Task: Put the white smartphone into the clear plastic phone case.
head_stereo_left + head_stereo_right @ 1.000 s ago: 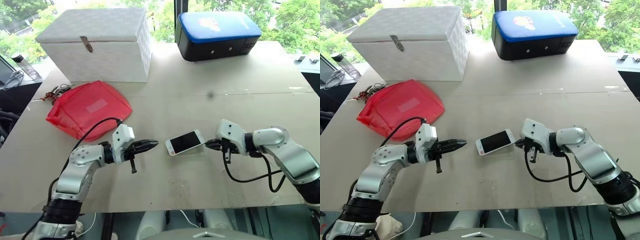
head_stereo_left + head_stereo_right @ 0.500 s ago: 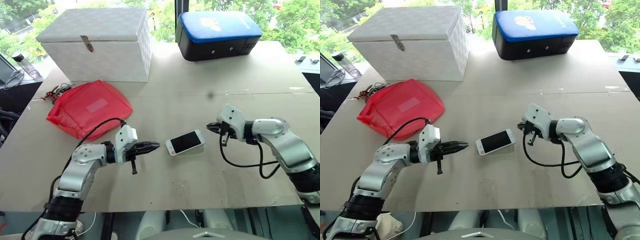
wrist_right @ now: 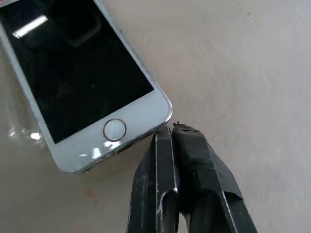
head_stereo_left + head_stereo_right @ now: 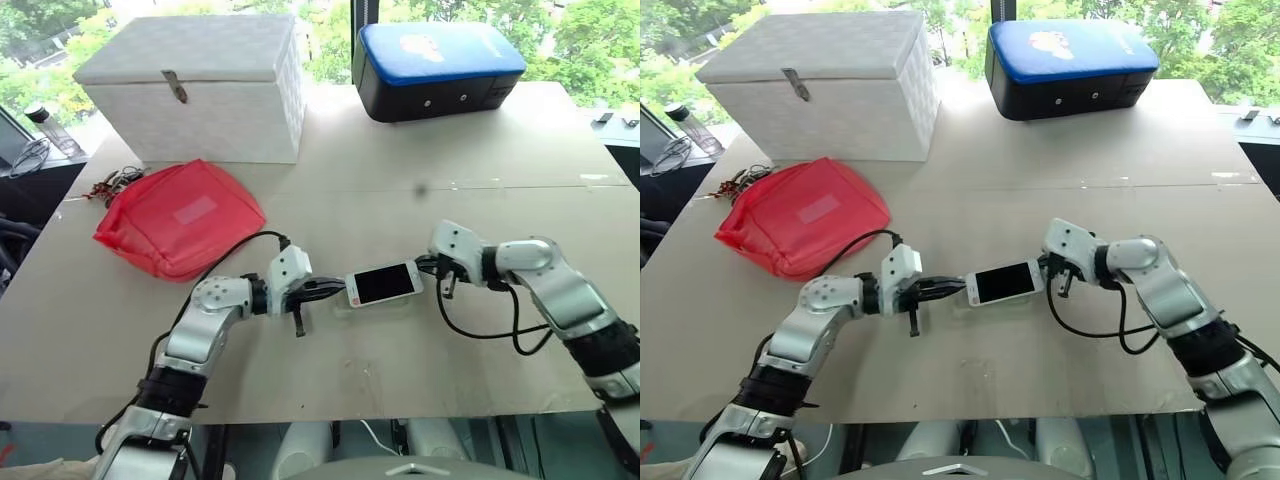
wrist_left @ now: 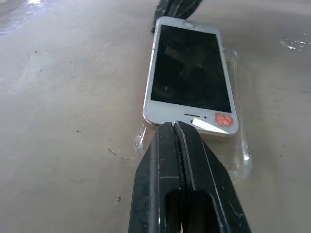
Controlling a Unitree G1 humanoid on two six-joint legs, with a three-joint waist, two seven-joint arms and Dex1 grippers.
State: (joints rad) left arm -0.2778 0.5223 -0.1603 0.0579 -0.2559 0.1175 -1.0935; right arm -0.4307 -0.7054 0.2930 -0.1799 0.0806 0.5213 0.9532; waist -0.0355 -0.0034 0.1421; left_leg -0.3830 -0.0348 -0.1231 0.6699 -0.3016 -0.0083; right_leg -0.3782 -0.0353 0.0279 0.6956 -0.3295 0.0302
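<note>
The white smartphone point(image 5: 188, 77) lies on top of the clear plastic phone case point(image 5: 237, 160) on the table point(image 4: 400, 370), crooked, not pushed in yet. The left gripper point(image 5: 178, 127) and right gripper point(image 3: 171, 132) press against the phone's two ends, jaws squeezed tight, holding nothing. It needs lining up and pushing down.

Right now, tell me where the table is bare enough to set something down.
Bare: the wide stretch of table beyond the right hand, below the blue-topped case; also the near edge in front of the white smartphone. Crowded: the middle, where both shut hands, left hand included, close on the phone and clear plastic phone case, and the red pouch by the white box.
</note>
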